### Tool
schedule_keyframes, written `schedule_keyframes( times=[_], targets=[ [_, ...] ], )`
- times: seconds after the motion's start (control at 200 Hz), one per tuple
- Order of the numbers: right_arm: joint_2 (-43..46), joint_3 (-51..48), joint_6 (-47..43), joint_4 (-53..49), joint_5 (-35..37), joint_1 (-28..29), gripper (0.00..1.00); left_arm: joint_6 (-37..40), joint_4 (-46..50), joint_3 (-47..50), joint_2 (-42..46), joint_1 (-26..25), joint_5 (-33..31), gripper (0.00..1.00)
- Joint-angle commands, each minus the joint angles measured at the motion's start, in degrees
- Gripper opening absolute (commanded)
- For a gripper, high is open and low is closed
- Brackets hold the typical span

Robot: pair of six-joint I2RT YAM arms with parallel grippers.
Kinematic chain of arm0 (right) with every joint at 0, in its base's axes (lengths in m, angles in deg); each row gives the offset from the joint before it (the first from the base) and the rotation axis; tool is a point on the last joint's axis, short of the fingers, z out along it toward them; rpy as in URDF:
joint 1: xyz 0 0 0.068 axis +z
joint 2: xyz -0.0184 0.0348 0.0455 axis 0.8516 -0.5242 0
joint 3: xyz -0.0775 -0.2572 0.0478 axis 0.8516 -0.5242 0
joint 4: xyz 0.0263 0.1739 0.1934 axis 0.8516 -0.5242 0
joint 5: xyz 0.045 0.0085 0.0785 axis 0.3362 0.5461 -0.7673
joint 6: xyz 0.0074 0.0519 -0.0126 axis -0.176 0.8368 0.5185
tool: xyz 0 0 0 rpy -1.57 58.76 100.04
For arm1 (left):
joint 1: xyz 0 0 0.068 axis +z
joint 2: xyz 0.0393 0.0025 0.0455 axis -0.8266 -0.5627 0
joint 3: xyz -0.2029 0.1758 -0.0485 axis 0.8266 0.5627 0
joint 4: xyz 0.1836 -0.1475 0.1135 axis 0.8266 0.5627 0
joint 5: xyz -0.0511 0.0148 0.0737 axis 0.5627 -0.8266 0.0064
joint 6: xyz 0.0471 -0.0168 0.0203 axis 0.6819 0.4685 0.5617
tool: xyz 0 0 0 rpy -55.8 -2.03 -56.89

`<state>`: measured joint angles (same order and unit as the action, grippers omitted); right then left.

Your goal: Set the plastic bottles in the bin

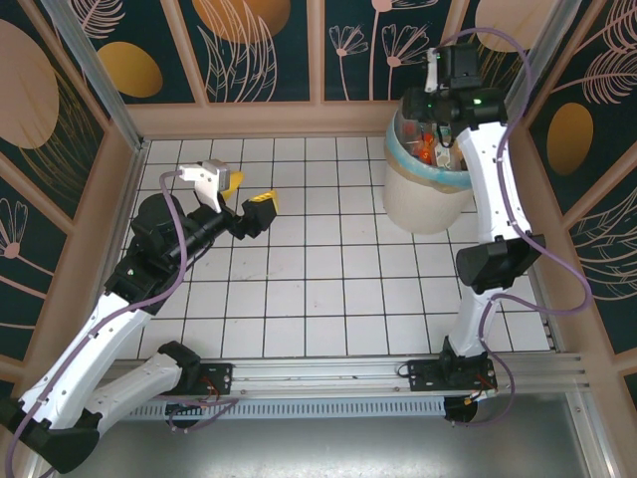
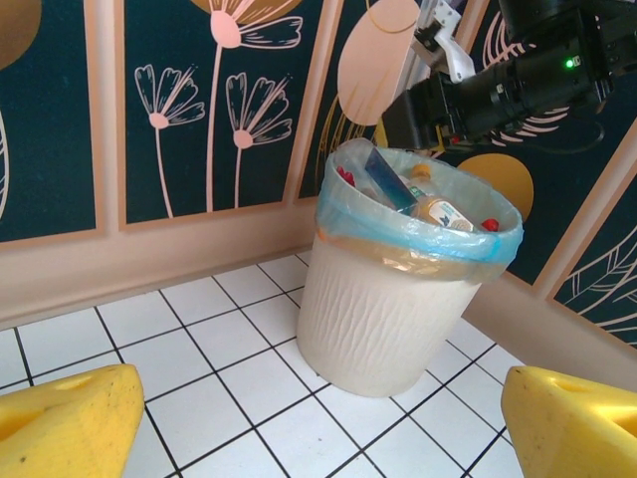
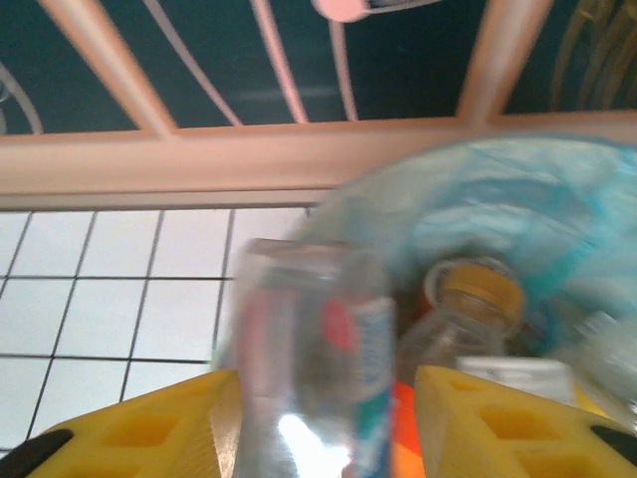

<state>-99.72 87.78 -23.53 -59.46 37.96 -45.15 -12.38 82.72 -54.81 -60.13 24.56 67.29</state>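
While blur smears right claw (image 3: 323,398) over bin (image 2: 378,319), grip on clear bottle (image 3: 309,329) unclear, left claw (image 2: 318,428) released

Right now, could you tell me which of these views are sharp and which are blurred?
Top view: sharp and evenly lit, with the bin crisp. Left wrist view: the bin is in focus, while the yellow fingers at the bottom corners look softer. Right wrist view: motion-blurred throughout; the clear bottle and the blue bag are smeared.

In the far-right bin (image 1: 418,199) lie plastic bottles (image 2: 438,211).
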Motion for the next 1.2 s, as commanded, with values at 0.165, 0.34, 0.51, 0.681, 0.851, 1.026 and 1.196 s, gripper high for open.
schedule_keyframes(
  times=[0.165, 0.34, 0.51, 0.681, 0.851, 1.026, 1.196],
  targets=[
    [-0.9, -5.9, 0.0, 0.4, 5.6, -0.7, 0.38, -0.2, -0.5, 0.9, 0.3, -0.1, -0.6, 0.92],
    [4.0, -15.1, 0.7, 4.7, 4.4, -3.4, 0.34, -0.4, -1.3, 1.2, 0.1, -0.2, -0.7, 0.92],
    [5.2, -17.8, 1.0, 6.4, 1.9, -6.0, 0.34, -0.9, -1.8, 1.1, -0.5, -0.2, -0.4, 0.92],
    [3.9, -17.0, 0.8, 6.3, 0.9, -6.2, 0.42, -1.1, -1.8, 1.2, -0.5, -0.2, -0.9, 0.92],
    [4.4, -15.5, 1.4, 6.0, -0.8, -6.2, 0.48, -1.5, -1.7, 0.9, 0.1, -0.2, -2.3, 0.92],
    [10.6, -15.2, 2.7, 8.6, -2.4, -6.1, 0.52, -2.3, -2.9, 1.1, 1.6, -0.2, -9.2, 0.92],
    [21.2, -23.6, 3.8, 16.6, -3.9, -6.1, 0.53, -3.9, -3.8, 3.9, 3.4, -0.2, -23.7, 0.93]
  ],
)
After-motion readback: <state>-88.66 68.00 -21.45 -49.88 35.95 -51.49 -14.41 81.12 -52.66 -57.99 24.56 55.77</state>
